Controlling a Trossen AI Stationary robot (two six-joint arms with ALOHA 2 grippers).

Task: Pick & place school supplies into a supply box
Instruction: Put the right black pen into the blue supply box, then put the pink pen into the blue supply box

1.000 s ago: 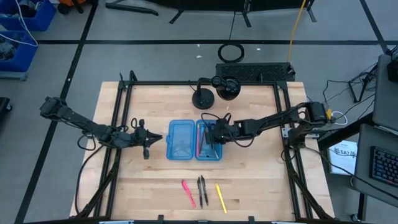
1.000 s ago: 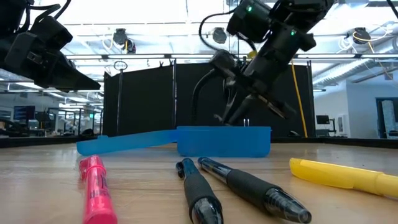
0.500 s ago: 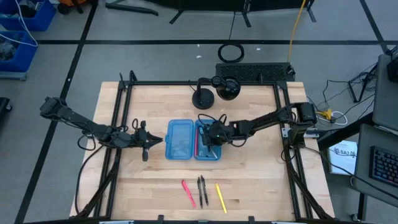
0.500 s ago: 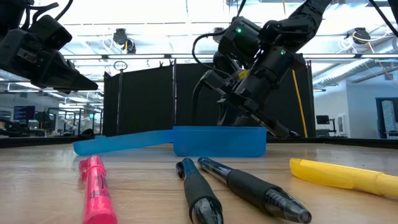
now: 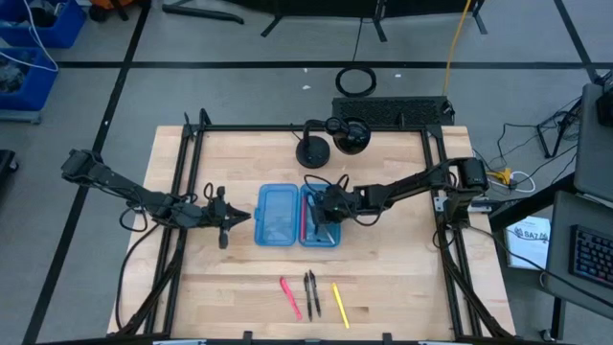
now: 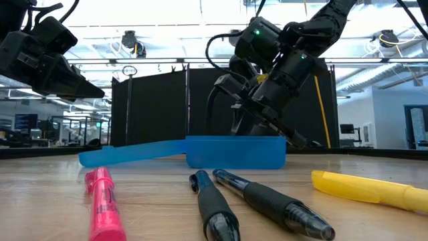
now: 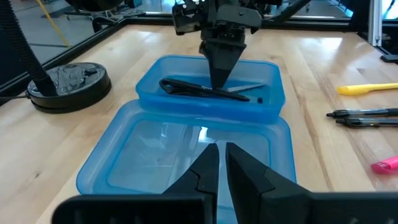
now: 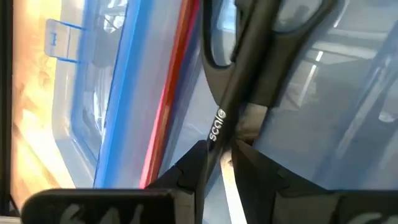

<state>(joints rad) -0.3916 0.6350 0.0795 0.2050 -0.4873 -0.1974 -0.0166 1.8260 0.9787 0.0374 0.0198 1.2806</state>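
The translucent blue pencil case [image 5: 297, 217] lies open at the table's middle, its two halves flat side by side. In its right half [image 7: 208, 93] lie a red pen [image 8: 171, 106] and the scissors [image 7: 205, 89] with black handles. My right gripper [image 5: 324, 209] points down into that half, part open over the scissors. My left gripper [image 5: 230, 218] hovers shut just left of the case, touching nothing. A pink marker [image 5: 290, 297], two black pens [image 5: 309, 292] and a yellow pen [image 5: 340, 305] lie on the table near its near edge. My right gripper's parted fingers straddle the black pen that lies over the scissors. The fingers come from above, pointing down, and lie across the scissors. The scissors lie flat and lengthwise on the floor of the case's right half [image 7: 261, 102].
A round black stand [image 5: 312, 151] and a second dark base [image 5: 351, 136] sit behind the case toward the far edge. Black frame rails [image 5: 182, 220] run along the table's left and right sides. Bare wood lies between the case and the pens.
My right gripper has come down and a little toward the table's left, into the case's right half, its fingers parting over the scissors, which already lay there. It is still moving.
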